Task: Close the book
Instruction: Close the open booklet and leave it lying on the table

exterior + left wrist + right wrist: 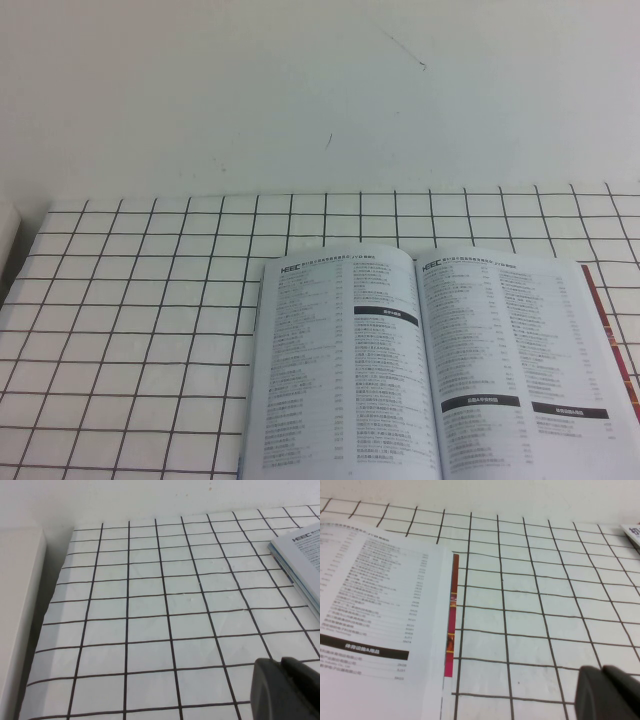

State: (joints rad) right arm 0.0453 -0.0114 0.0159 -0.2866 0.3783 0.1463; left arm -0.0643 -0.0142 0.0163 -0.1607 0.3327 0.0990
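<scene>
The book [430, 370] is lying open on the table [150, 300], near right. My left gripper [284, 680] is hanging over the bare part well left of it, my right gripper [605, 690] near its right edge (spread or closed, I cannot tell for either). I am worrying that catching only top pages [335, 380] will crease them, leaving the cover [451, 625] flat.

open book [430, 370] covers the near right of the surface [150, 330]; its left half lies bare below the left gripper [282, 682], bare squares beside the book's right edge below the right gripper [604, 691]; a white block [20, 610] flanks the left edge
</scene>
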